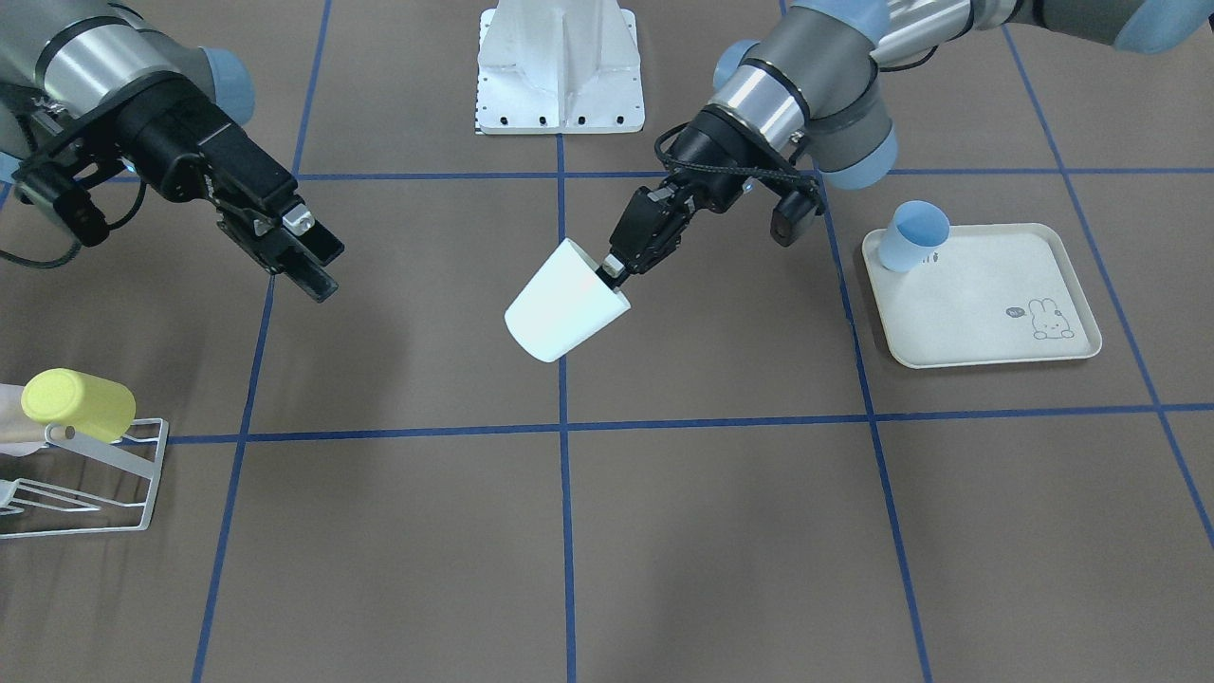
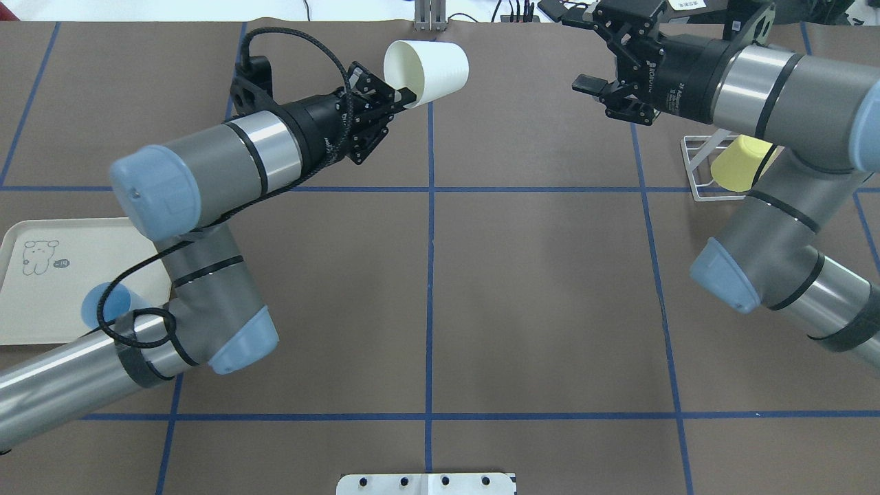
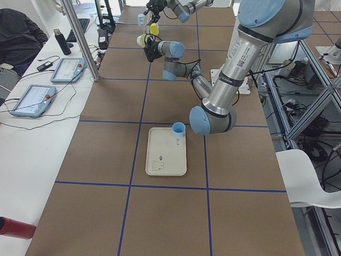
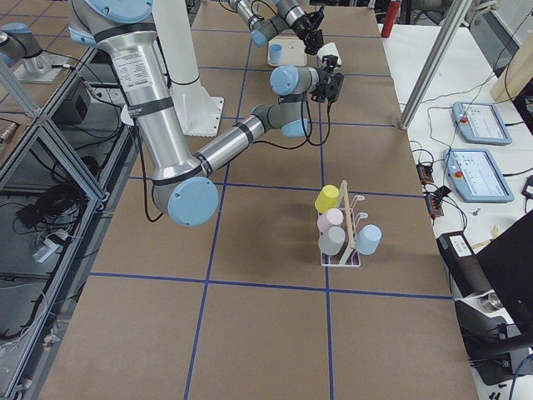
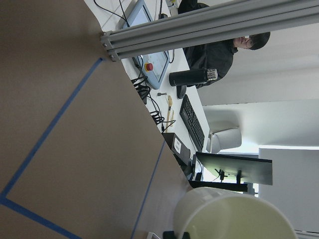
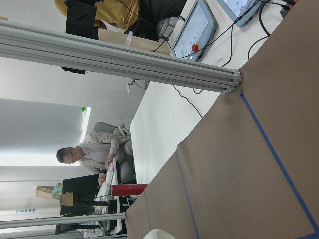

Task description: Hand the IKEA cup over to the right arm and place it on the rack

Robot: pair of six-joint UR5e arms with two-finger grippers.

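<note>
My left gripper (image 1: 614,273) (image 2: 407,97) is shut on the rim of the white IKEA cup (image 1: 566,302) (image 2: 430,69), holding it tilted above the table's middle line. The cup's open mouth (image 5: 234,214) fills the bottom of the left wrist view. My right gripper (image 1: 324,270) (image 2: 581,49) hangs open and empty, apart from the cup, its fingers pointed toward it. A pale edge of the cup (image 6: 159,234) shows at the bottom of the right wrist view. The white wire rack (image 1: 95,474) (image 2: 698,165) (image 4: 346,242) stands on the right arm's side.
A yellow cup (image 1: 81,403) (image 2: 739,161) sits on the rack, with several other cups seen in the exterior right view. A cream tray (image 1: 986,304) (image 2: 27,302) holds a blue cup (image 1: 912,235) on the left arm's side. A white base plate (image 1: 560,66) stands between the arms.
</note>
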